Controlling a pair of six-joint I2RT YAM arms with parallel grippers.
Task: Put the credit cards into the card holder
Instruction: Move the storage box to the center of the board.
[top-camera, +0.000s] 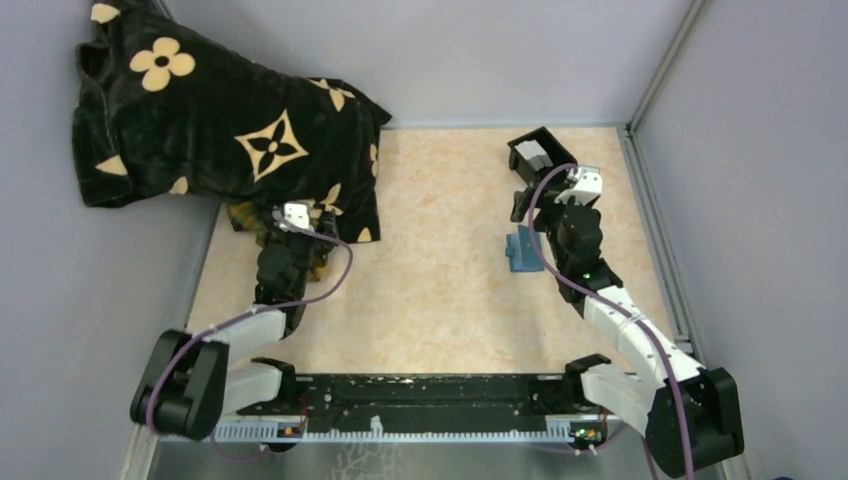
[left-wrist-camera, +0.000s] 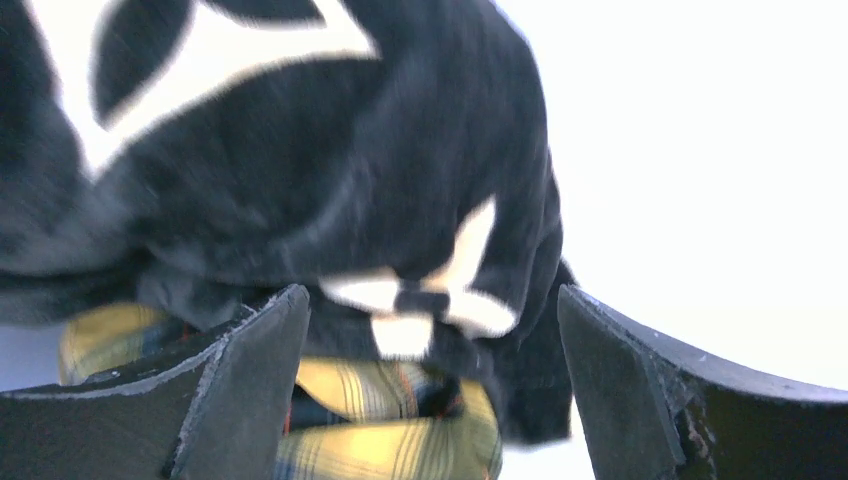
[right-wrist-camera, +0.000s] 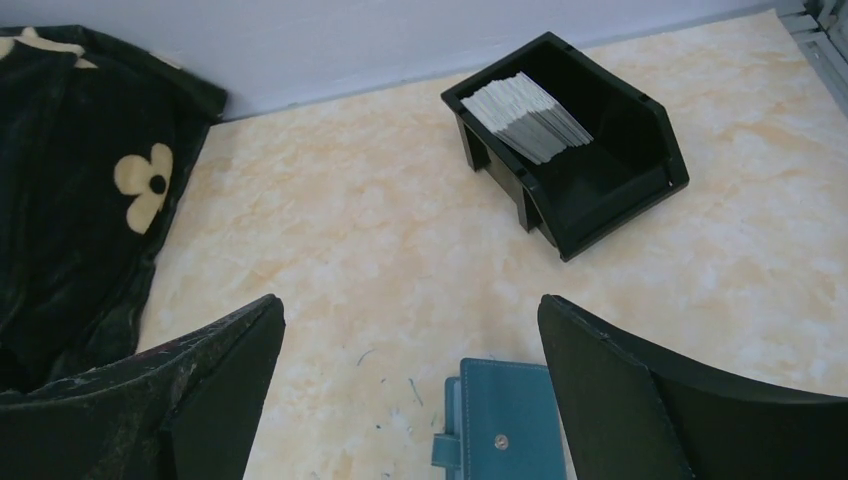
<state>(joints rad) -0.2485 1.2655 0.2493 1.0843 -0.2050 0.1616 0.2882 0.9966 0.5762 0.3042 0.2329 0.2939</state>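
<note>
Jaws stand wide apart and empty on both arms.

Top view: the right arm (top-camera: 620, 320) reaches forward, its wrist between the card holder (top-camera: 521, 250) and the black box (top-camera: 535, 155). The left arm (top-camera: 275, 275) stretches to the blanket (top-camera: 200, 110) edge.

Left wrist view: the left gripper (left-wrist-camera: 430, 300) faces blanket folds over a yellow plaid cloth (left-wrist-camera: 400, 440).

Right wrist view: the right gripper (right-wrist-camera: 408, 305) hangs above the closed holder. The credit cards (right-wrist-camera: 528, 115) stand stacked in the box.

Risk: the fingers may pinch several thin cards together, since the stack is tight.
</note>
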